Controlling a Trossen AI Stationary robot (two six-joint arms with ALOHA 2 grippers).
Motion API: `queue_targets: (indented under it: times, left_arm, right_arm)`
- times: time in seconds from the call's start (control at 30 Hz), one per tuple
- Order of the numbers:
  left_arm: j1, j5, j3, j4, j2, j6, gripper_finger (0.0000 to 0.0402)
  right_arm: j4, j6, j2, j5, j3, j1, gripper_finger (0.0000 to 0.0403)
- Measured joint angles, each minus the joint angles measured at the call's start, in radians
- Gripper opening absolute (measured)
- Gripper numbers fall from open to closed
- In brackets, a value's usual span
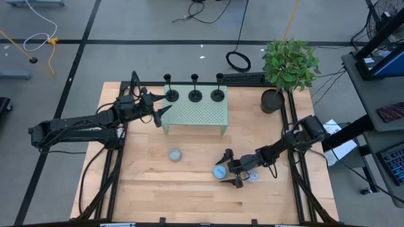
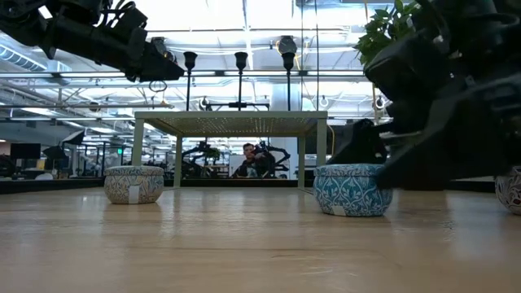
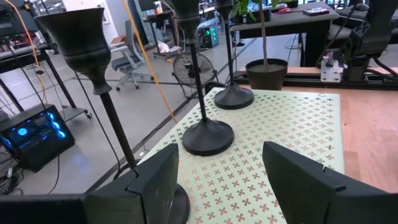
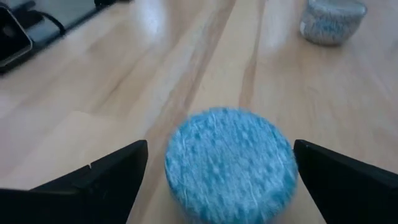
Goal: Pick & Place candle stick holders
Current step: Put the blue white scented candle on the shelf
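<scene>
We see three candle stick holders (image 1: 194, 94) lined along the green stand (image 1: 196, 113)'s upper edge, centre frame. Our left gripper (image 1: 165, 111) hovers open and empty beside the leftmost, likely lining up; our right gripper (image 1: 228, 169) straddles a blue tin (image 1: 219, 171), open.

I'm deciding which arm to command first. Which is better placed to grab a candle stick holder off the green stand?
Left. The left gripper hovers open beside the nearest candle stick holder on the green stand; the right gripper is down by a blue tin.
</scene>
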Motion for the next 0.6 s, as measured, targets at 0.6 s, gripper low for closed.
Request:
queue_targets:
  times: [0.6]
  left_arm:
    - [0.000,0.000,0.000,0.000,0.000,0.000,0.0241]
  right_arm:
    - [0.116,-0.003,0.127,-0.026,0.024,-0.045,0.0393]
